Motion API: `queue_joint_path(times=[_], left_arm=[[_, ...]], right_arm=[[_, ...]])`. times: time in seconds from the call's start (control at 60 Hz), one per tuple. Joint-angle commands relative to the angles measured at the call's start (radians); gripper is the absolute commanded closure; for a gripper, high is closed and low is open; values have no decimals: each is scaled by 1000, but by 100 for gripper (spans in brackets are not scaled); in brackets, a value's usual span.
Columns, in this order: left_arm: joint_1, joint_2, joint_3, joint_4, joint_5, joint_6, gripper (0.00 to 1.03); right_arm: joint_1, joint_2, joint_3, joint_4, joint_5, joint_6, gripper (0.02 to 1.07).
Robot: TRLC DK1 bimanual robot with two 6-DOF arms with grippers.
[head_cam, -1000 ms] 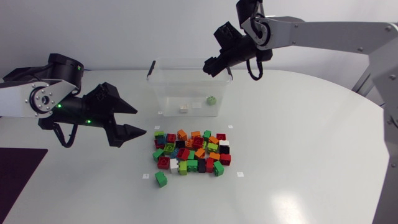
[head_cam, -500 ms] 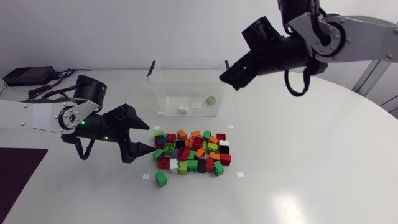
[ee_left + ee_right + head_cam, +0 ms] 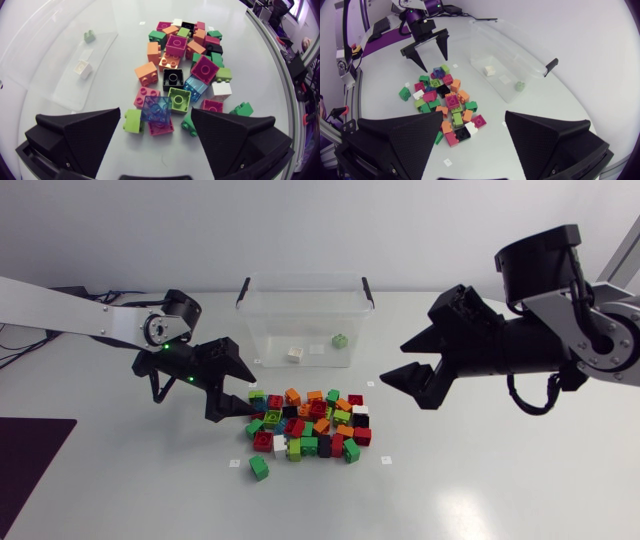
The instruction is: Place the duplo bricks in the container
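A heap of coloured duplo bricks [image 3: 310, 425] lies in the middle of the table, with one green brick [image 3: 259, 468] loose at its near left. Behind it stands the clear container [image 3: 300, 279], holding a white brick [image 3: 294, 354] and a pale green brick [image 3: 340, 340]. My left gripper [image 3: 256, 394] is open at the heap's left edge. In the left wrist view a translucent blue brick [image 3: 159, 107] lies between the open fingers of that gripper [image 3: 156, 112]. My right gripper [image 3: 392, 363] hangs open to the right of the heap, pointing at it [image 3: 447, 102].
A dark mat [image 3: 30, 460] lies at the table's near left corner. Small white marker squares [image 3: 386, 461] frame the heap. The container has black handle clips [image 3: 243, 292] on both ends. Bare table lies to the right and in front.
My right arm has swung from above the container out to the right and down, its jaws now wide. The left gripper has advanced right to the heap's edge.
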Motion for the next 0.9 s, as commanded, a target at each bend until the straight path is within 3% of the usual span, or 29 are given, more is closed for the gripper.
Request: queue_joint_path(times=[0.0, 0.183, 0.483, 0.583, 0.667, 0.783, 0.883], left_arm=[[-14, 63, 64, -60, 17, 68, 6], [-24, 144, 159, -195, 23, 149, 12], [-33, 203, 236, -252, 26, 171, 18], [-41, 218, 256, -270, 28, 174, 39], [-41, 226, 260, -276, 29, 174, 65], [-41, 227, 256, -289, 31, 186, 67], [-31, 223, 263, -327, 31, 203, 67]], right_arm=[[-9, -8, -54, -10, -11, -32, 17], [-8, 1, -102, 9, -31, -46, 17], [3, 7, -136, 23, -34, -48, 17], [6, 10, -145, 32, -32, -48, 17], [18, 27, -146, 39, -31, -42, 17], [54, 65, -146, 58, -23, -14, 17], [110, 114, -152, 84, 45, 21, 17]])
